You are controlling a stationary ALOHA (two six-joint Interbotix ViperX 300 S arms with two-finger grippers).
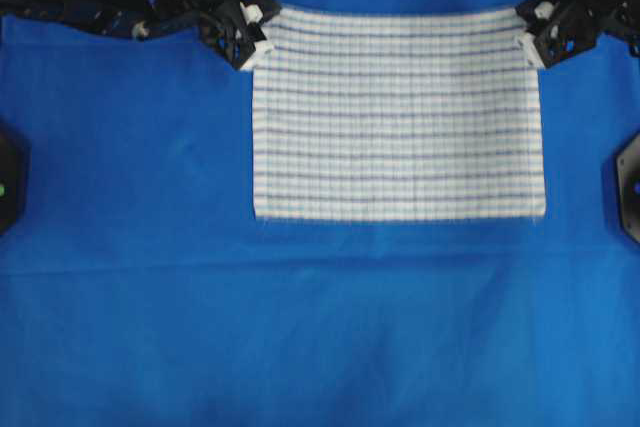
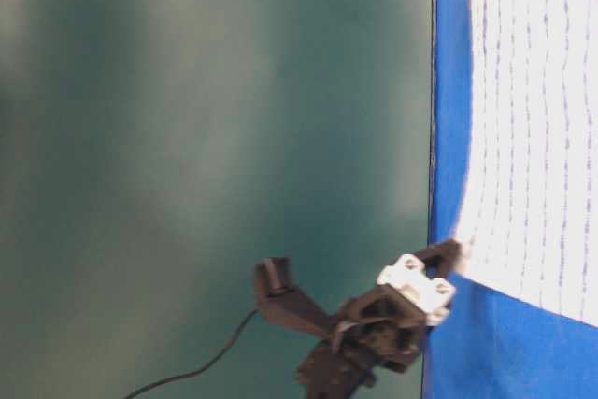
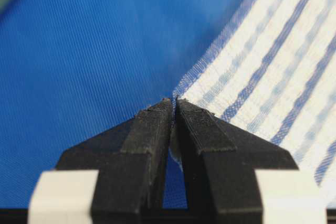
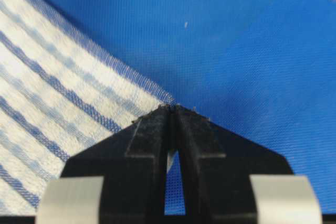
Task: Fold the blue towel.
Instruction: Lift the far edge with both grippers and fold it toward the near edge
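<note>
Overhead view shows the blue-striped white towel (image 1: 397, 115) flat on the blue cloth (image 1: 130, 277), its far corners pinched in the closed left gripper (image 1: 254, 45) and right gripper (image 1: 527, 42); thin, limp weave, best lifted by corners.

Four cameras, one cloth-covered bench (image 1: 120, 327)
Overhead looks straight down; side view sits low, turned sideways; wrist views close, sharing towel (image 1: 395, 117) corners.
</note>
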